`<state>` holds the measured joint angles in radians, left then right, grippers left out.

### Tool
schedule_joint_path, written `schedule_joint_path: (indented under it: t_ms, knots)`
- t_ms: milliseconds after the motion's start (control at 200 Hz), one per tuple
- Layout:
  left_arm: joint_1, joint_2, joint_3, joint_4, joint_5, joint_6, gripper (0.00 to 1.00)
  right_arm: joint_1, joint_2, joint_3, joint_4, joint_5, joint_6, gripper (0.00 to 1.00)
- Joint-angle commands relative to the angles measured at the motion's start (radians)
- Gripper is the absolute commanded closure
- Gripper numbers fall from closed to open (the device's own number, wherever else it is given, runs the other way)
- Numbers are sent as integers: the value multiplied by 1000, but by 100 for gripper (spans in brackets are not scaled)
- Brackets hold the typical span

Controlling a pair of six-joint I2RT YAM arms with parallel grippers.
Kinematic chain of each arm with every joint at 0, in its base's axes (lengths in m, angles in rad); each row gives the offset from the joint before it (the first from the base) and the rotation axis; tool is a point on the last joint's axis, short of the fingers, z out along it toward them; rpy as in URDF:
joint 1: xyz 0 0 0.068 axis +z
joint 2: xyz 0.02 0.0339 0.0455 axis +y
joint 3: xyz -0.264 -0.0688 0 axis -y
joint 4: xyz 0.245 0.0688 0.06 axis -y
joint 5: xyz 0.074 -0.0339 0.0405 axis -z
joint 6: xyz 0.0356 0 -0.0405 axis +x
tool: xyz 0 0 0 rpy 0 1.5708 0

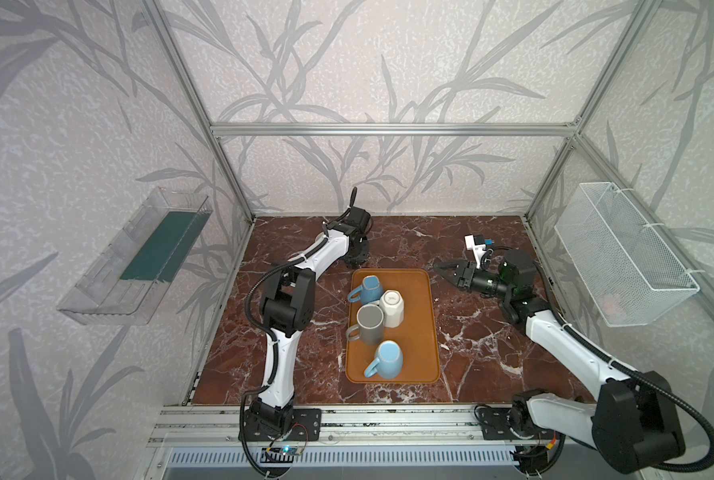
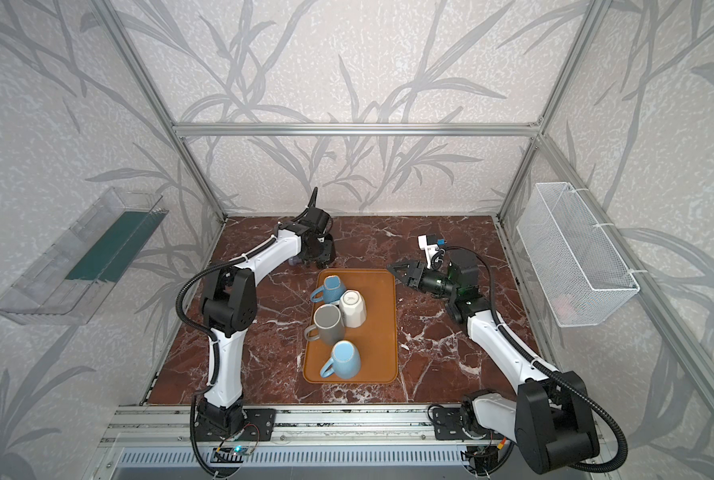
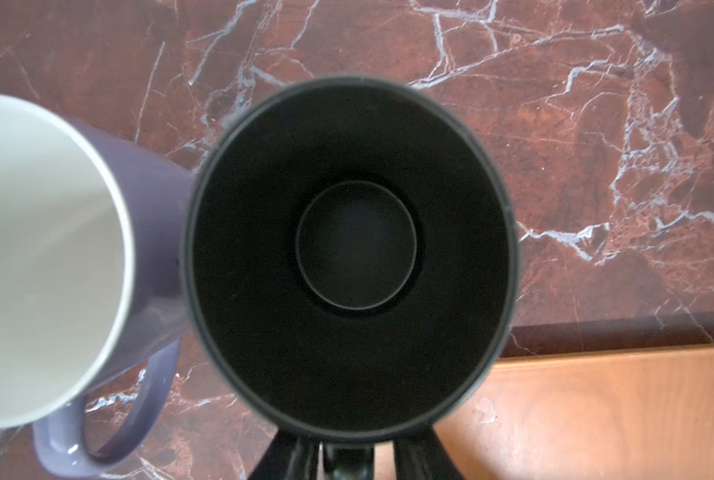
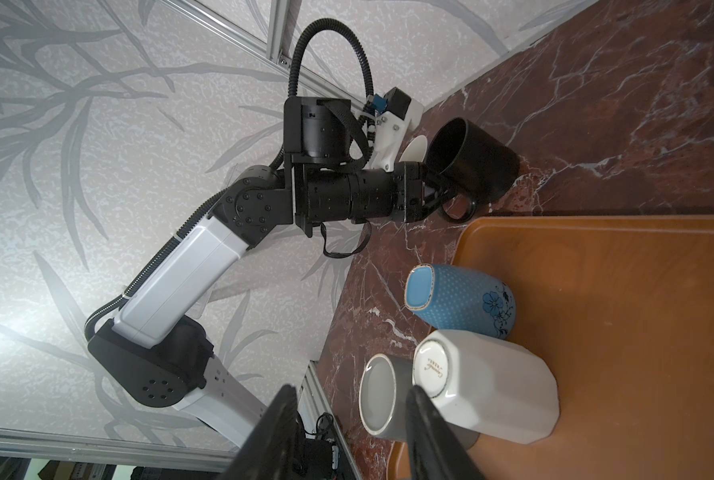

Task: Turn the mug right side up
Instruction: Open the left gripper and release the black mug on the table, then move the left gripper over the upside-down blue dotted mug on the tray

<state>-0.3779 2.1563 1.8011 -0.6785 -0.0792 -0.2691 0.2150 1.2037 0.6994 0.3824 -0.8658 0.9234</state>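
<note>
A black mug [image 3: 353, 245] stands right side up on the marble table just behind the orange tray [image 1: 418, 332], mouth facing the left wrist camera. My left gripper [image 3: 349, 451] points down at it, and its jaws stand on either side of the handle with a small gap showing, so it is open. In the right wrist view the same gripper [image 4: 434, 192] sits at the handle of the black mug [image 4: 478, 162]. On the tray, upside down, stand a dotted blue mug [image 1: 368, 289], a white mug [image 1: 392, 308], a grey mug [image 1: 370, 324] and a light blue mug [image 1: 388, 359]. My right gripper [image 1: 444, 268] hovers right of the tray, open and empty.
A purple mug [image 3: 56, 257] with a white inside stands upright beside the black one, nearly touching it. A white wire basket [image 1: 625, 257] hangs on the right wall and a clear plastic bin [image 1: 139, 257] on the left wall. Aluminium frame posts stand at the table's back corners.
</note>
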Motion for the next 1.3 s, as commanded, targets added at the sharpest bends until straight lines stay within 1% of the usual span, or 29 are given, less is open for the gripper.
schedule_joint_path:
  t_ms: [0, 285, 440, 565, 830, 985, 1154, 1294]
  knots:
    - [-4, -44, 11, -1, -2, -2, 67, -5, -6, -7, 6, -19, -15, 56]
    - [-4, -140, -31, 2, 1, 23, 66, -5, 0, -4, 8, -18, -18, 55]
    - [-4, -196, -63, -32, 6, 76, 66, -5, 5, -2, 10, -16, -19, 55]
    - [-3, -262, -107, -87, 34, 142, 66, -5, 11, -1, 10, -17, -20, 55]
    - [-3, -428, -248, -135, 114, 246, 66, -5, 19, 5, 7, -20, -27, 55]
    - [-3, -498, -320, -164, 185, 319, 66, -4, 22, 11, 8, -21, -27, 55]
    - [-3, -534, -387, -180, 225, 367, 65, -5, 19, 12, -2, -21, -29, 55]
    - [-3, -523, -395, -221, 265, 415, 65, -4, 13, 20, -24, -19, -39, 55]
